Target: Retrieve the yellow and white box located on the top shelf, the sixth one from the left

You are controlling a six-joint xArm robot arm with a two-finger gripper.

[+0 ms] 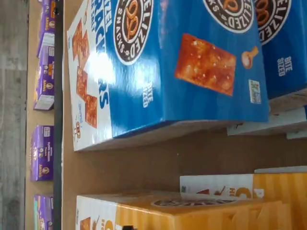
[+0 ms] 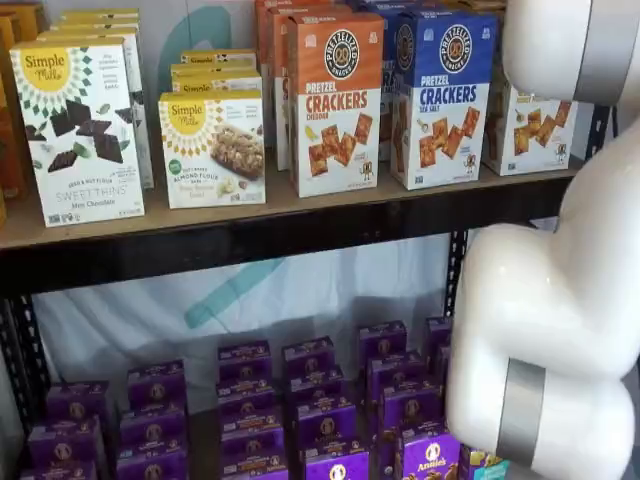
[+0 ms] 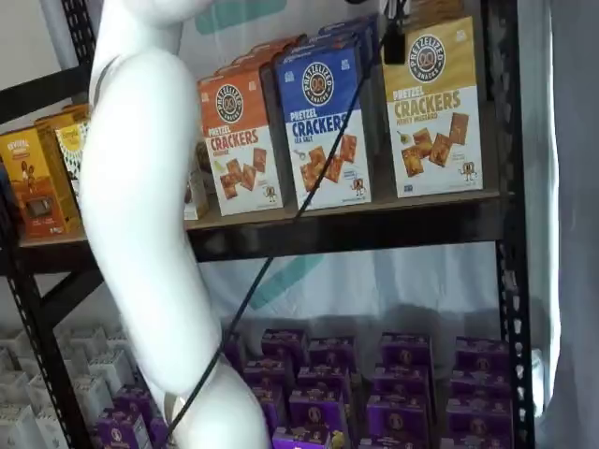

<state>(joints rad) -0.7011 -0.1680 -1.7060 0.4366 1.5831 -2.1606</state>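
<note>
Currently you are hovering the gripper [image 3: 394,42], fingers spread wide ahead of any grasp, just above the yellow and white box [image 3: 433,108] standing right beside the blue box [image 3: 328,126] on the top shelf [image 3: 356,224].

You're looking at a pale backdrop sheet [image 2: 150,310] with a teal stripe [image 2: 235,290] hanging behind the black metal rack uprights [image 3: 510,234]. At the left of the wrist view you get grey wood-grain floor [image 1: 12,120].

We are reaching our white arm [image 3: 140,215] upward, and our gripper [image 3: 394,37] is showing only as a dark tip, its fingers' spacing unclear.
</note>
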